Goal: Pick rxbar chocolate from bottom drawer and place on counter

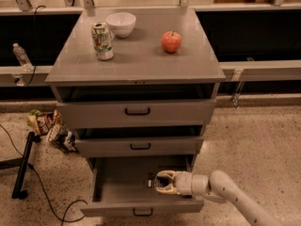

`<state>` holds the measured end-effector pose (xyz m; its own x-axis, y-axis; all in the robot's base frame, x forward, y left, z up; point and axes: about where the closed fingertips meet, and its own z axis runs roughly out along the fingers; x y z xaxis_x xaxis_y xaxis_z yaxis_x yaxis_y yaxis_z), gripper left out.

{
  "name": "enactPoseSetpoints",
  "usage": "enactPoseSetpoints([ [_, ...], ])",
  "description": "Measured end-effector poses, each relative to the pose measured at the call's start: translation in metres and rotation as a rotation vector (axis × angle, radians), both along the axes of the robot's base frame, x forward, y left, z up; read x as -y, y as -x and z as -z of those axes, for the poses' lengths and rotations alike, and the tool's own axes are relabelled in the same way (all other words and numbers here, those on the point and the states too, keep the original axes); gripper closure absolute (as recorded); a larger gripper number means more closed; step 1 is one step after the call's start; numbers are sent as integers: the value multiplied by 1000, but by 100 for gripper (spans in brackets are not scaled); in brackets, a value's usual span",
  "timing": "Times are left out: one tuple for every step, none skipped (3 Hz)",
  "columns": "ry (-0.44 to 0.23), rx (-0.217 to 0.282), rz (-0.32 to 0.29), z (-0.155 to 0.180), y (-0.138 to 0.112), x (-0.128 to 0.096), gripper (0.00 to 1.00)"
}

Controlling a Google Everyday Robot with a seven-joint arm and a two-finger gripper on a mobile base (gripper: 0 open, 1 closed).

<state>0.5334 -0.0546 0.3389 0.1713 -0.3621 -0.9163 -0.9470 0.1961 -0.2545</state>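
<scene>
Grey bottom drawer [117, 194] open | tool [160, 182] inside, grip cannot be told | rxbar chocolate [151, 181] mostly hidden behind it

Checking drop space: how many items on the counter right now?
3 on the counter: can at left, white bowl just behind it, red apple at right. The gripper is down inside the open bottom drawer; none look hidden.
</scene>
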Motion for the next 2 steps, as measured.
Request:
enactPoseSetpoints([
  [-16,0,19,-55,18,15,100],
  [15,-27,42,-141,35,21,100],
])
